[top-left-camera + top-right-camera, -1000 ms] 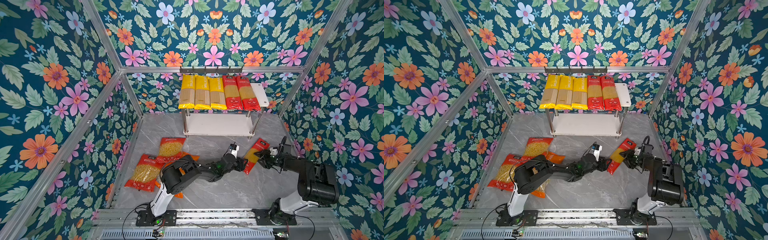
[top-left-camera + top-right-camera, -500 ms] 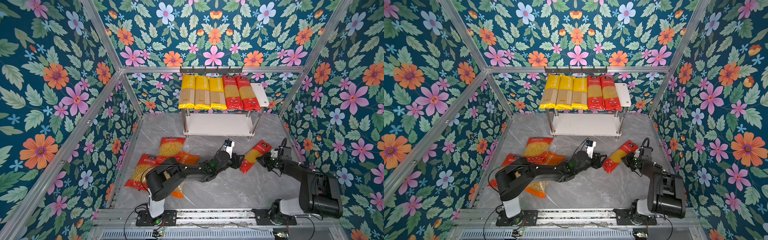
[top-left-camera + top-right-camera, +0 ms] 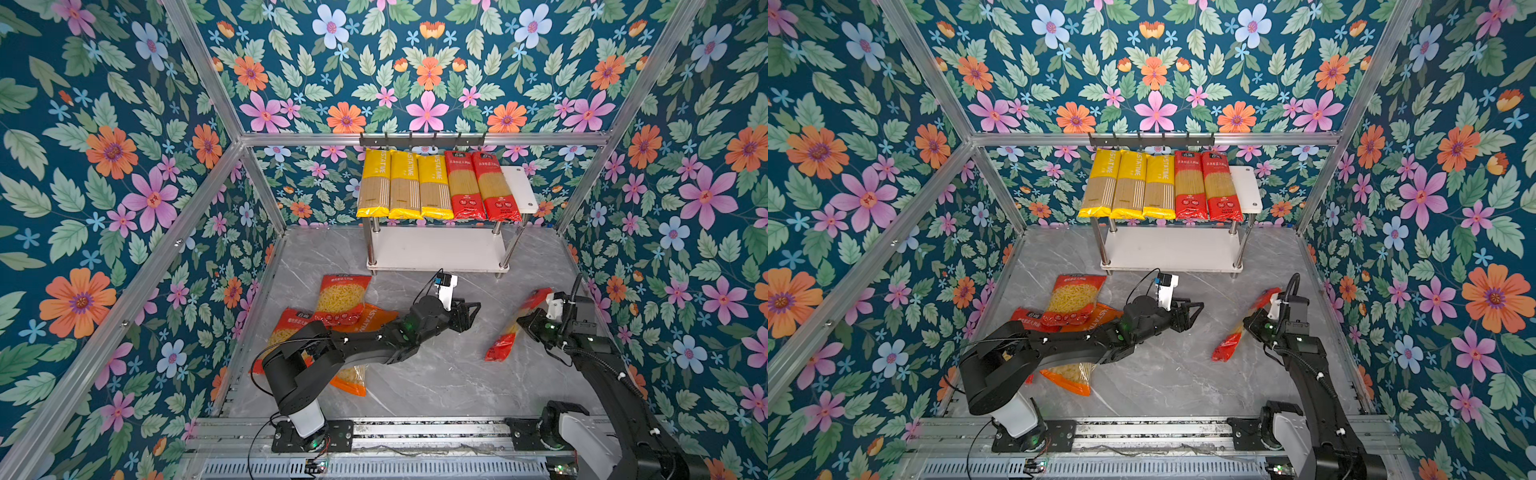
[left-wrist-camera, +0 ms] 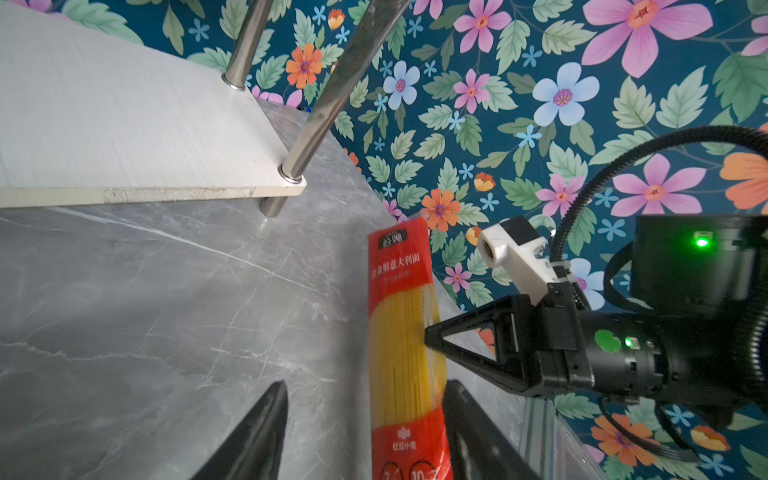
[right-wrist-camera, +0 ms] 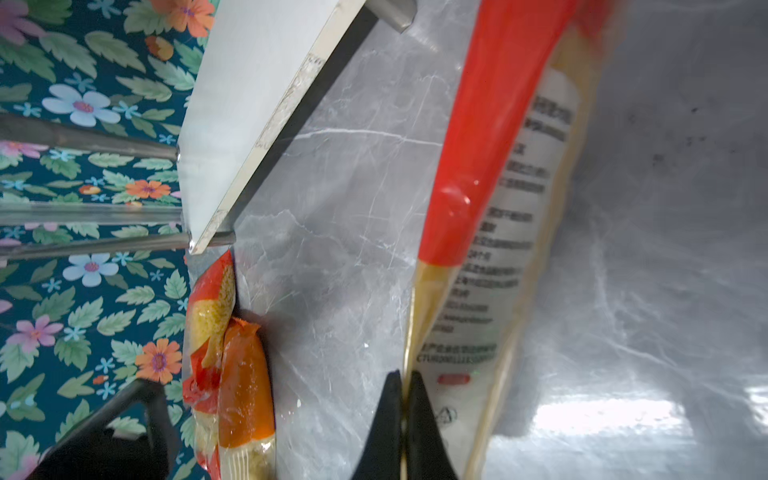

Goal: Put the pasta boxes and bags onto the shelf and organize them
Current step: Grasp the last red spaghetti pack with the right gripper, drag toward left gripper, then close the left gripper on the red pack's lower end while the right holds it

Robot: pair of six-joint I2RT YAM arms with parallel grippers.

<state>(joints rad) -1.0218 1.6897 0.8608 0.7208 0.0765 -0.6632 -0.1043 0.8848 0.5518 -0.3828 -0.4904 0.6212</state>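
A long red spaghetti pack [image 3: 505, 345] [image 3: 1227, 347] lies tilted on the grey floor at the right, one long edge raised. My right gripper [image 3: 525, 322] [image 3: 1250, 323] [image 5: 402, 374] is shut on the thin side seam of that pack [image 5: 490, 232]. My left gripper [image 3: 471, 313] [image 3: 1194, 312] [image 4: 368, 386] is open and stands left of the pack [image 4: 403, 332] without touching it. The shelf [image 3: 519, 187] [image 3: 1246, 187] carries three yellow packs [image 3: 405, 183] and two red packs [image 3: 480, 185] side by side on its top board.
The shelf's lower board [image 3: 436, 249] is bare, and a strip at the top board's right end is bare. Two red macaroni bags [image 3: 343, 297] [image 3: 293, 322] and an orange one [image 3: 368, 320] lie at the left, partly under my left arm. Floral walls close in on three sides.
My right gripper has shut on the red pack's edge. The pack has shifted slightly right and tipped up on its side. My left gripper has stayed open and now stands clear of it.
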